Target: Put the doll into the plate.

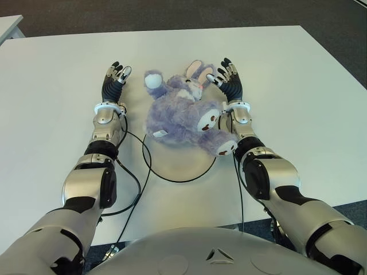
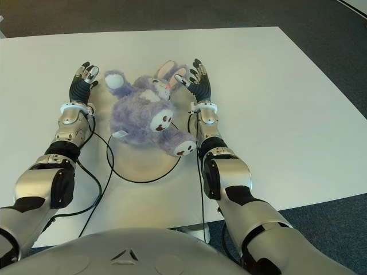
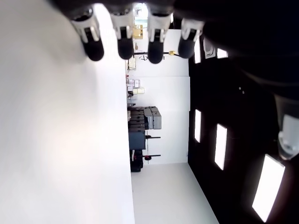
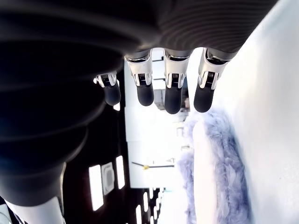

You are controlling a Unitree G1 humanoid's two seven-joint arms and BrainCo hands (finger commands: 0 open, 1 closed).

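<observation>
A purple plush rabbit doll [image 1: 180, 114] lies on its back across the far part of a round white plate [image 1: 179, 166] with a thin dark rim. Its ears point away from me and one foot [image 1: 226, 147] reaches toward my right forearm. My left hand [image 1: 116, 73] is just left of the doll, fingers straight and spread, holding nothing. My right hand [image 1: 225, 71] is close against the doll's ears on the right, fingers also extended and empty. In the right wrist view the straight fingers [image 4: 173, 95] stand above the purple fur [image 4: 224, 182].
The white table [image 1: 298, 103] stretches wide on both sides. Black cables [image 1: 136, 177] run from my left forearm across the near table toward its front edge. Dark floor lies beyond the table's edges.
</observation>
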